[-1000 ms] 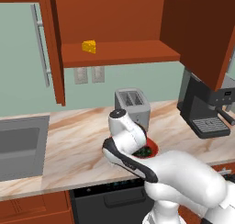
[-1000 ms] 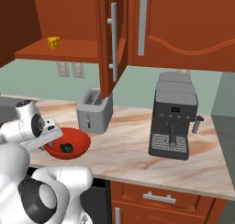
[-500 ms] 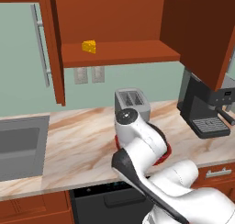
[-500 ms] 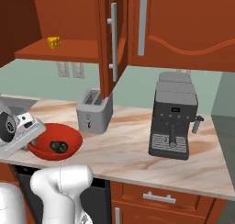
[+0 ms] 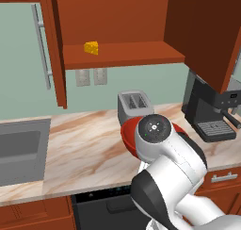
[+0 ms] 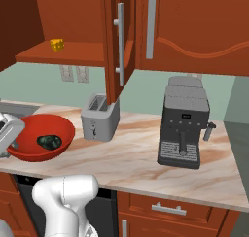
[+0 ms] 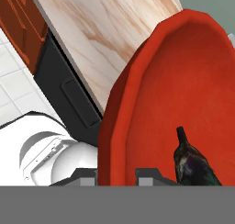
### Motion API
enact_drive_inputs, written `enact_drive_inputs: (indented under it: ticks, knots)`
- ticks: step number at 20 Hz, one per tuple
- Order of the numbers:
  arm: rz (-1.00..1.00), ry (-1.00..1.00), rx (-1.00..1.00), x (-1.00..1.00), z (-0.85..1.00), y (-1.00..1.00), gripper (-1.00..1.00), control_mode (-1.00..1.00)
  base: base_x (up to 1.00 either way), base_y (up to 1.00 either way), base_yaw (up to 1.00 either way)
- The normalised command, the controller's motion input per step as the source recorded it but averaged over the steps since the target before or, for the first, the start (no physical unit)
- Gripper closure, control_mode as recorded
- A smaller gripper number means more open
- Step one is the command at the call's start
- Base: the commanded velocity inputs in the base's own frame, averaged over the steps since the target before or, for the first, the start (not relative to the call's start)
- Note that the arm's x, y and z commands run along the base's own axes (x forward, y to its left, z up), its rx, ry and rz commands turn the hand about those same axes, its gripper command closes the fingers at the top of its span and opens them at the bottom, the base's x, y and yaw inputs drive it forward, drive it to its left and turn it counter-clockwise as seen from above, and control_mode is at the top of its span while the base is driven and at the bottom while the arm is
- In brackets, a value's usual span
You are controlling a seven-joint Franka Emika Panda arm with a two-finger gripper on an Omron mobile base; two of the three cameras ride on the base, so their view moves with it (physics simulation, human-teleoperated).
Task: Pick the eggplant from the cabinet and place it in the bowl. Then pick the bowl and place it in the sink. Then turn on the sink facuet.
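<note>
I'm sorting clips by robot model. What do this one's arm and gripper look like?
The arm is glossy white with rounded, bulbous links, dark grey to black joint sections, and a round grey end cap on one joint. The gripper ends in two small, dark grey, blocky finger tips.

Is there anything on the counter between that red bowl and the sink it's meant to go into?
Nothing visible. The red bowl, with the eggplant inside and the gripper at its rim, has bare marble counter stretching from it to the sink. The toaster stands behind the bowl, off that path.
</note>
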Motion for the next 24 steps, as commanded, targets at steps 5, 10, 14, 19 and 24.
enact_drive_inputs:
  ticks: [5, 10, 14, 19, 24]
  knots:
    - [0.00, 0.00, 0.02, -0.63, 0.54, -0.07, 1.00, -1.00, 0.00, 0.00, 0.00]
    - [0.00, 0.00, 0.00, -0.50, 0.00, 0.03, 1.00, -1.00, 0.00, 0.00, 0.00]
    - [0.00, 0.00, 0.00, 0.00, 0.00, 0.00, 1.00, 1.00, -0.36, 0.54, 0.03]
    - [0.00, 0.00, 0.00, 0.00, 0.00, 0.00, 1.00, 1.00, 0.01, 0.99, 0.05]
    - [0.00, 0.00, 0.00, 0.00, 0.00, 0.00, 1.00, 1.00, 0.30, 0.97, 0.02]
